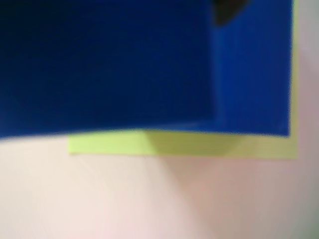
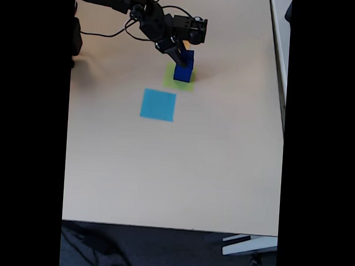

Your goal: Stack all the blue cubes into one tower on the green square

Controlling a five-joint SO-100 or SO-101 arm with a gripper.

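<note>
In the fixed view one blue cube (image 2: 183,68) stands on the green square (image 2: 171,82) at the table's far side. My gripper (image 2: 184,50) comes in from the upper left and sits around a second cube above that one, apparently shut on it. The wrist view is very close and blurred. A dark-blue cube face (image 1: 99,64) covers its upper left, and a brighter blue cube (image 1: 254,74) rests behind it on the green square (image 1: 179,144). A dark shape at that view's top edge may be a finger.
A flat light-blue square patch (image 2: 158,104) lies just in front and left of the green square. The arm's body and cables (image 2: 122,0) occupy the far left corner. The table's front edge (image 2: 172,227) runs across the lower part of the view.
</note>
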